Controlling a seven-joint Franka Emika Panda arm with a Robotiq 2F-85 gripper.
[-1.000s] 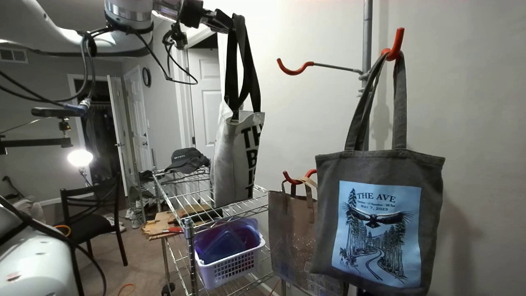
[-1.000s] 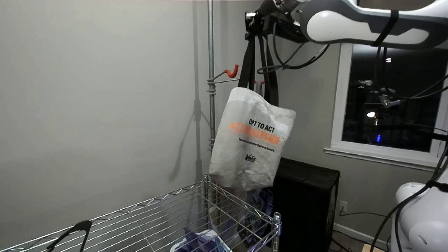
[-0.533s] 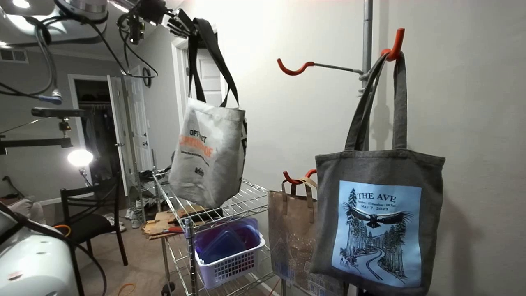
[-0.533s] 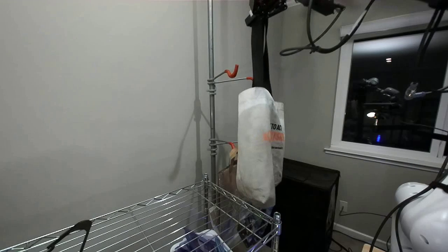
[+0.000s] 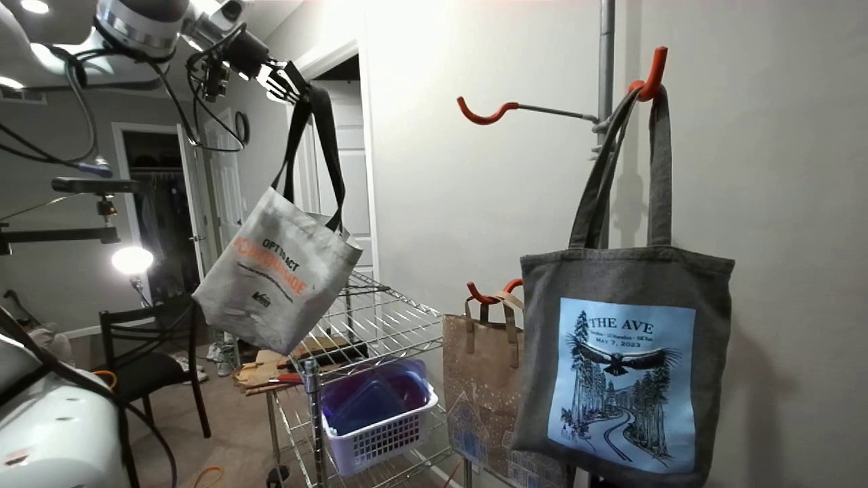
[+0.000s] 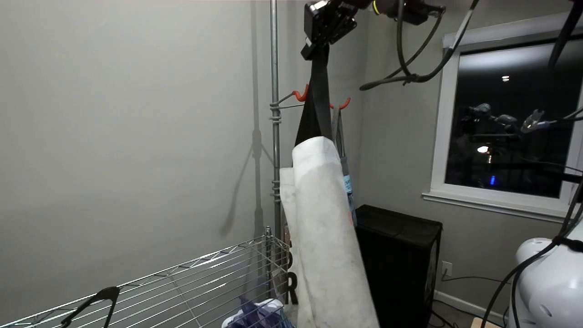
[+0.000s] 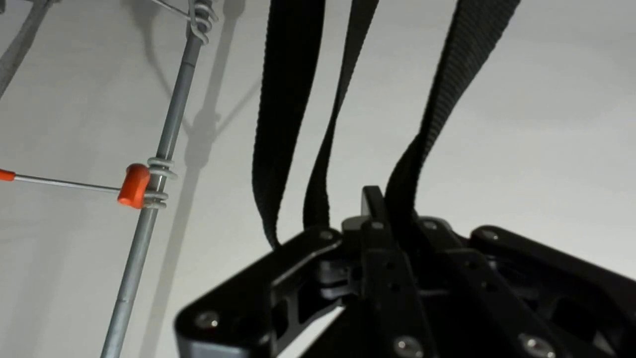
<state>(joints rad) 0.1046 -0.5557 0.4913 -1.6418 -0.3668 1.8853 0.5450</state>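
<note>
My gripper (image 5: pixel 298 88) is shut on the black straps of a white tote bag (image 5: pixel 281 274). The bag hangs below it, tilted, with orange and black print showing. In an exterior view the gripper (image 6: pixel 315 51) is at the top and the bag (image 6: pixel 325 228) shows edge-on. In the wrist view the black straps (image 7: pixel 288 99) run up from the fingers (image 7: pixel 392 209); one strap passes between the fingertips. An unoccupied red-tipped hook (image 5: pixel 485 114) sticks out from a metal pole (image 5: pixel 605 54), apart from the bag. The hook also shows in the wrist view (image 7: pixel 134 185).
A grey tote bag (image 5: pixel 542 352) hangs on another red hook (image 5: pixel 654 74). A brown paper bag (image 5: pixel 478 379) hangs on lower hooks. A wire rack (image 6: pixel 182 291) stands below, with a purple-white basket (image 5: pixel 380 437) inside. A black cabinet (image 6: pixel 401 237) and a chair (image 5: pixel 146 352) stand nearby.
My gripper has moved away from the pole and its hooks, then dropped a little. The white bag has gone with it, turned to show its orange print, and swung to a tilt.
</note>
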